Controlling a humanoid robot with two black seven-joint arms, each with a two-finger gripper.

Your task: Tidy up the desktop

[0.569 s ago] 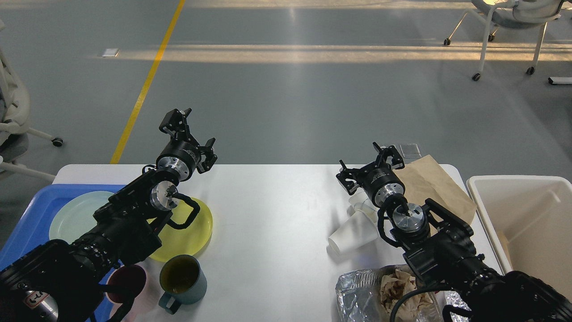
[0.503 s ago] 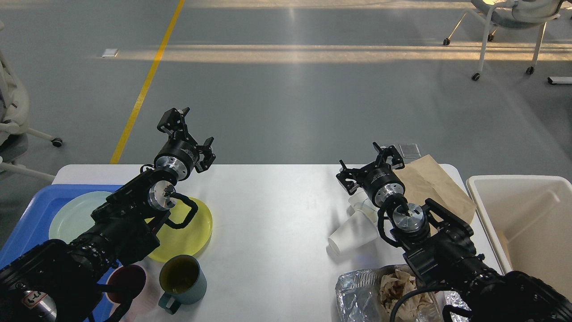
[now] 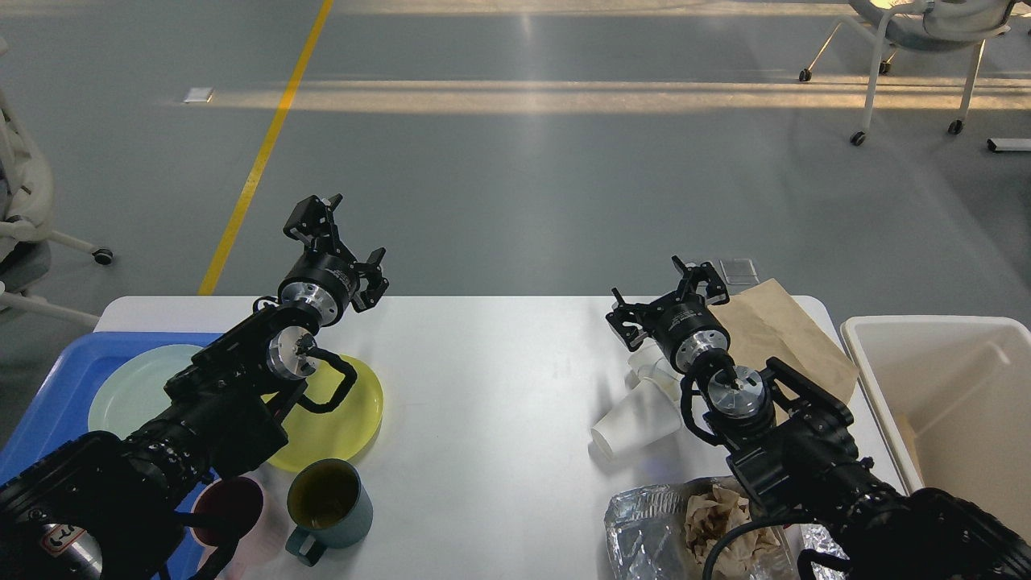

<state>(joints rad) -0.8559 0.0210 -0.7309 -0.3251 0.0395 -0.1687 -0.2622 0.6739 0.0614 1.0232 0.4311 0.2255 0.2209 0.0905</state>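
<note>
White desktop (image 3: 499, 387) lies below both claws, left claw (image 3: 342, 242) and right claw (image 3: 664, 294), each spread wide, holding nothing.

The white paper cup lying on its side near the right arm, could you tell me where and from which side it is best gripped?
Grip the paper cup across its middle, coming from above. It lies tipped over on the desktop, mouth toward the far right, so its round wall is exposed. The right gripper looks nearest.
</note>
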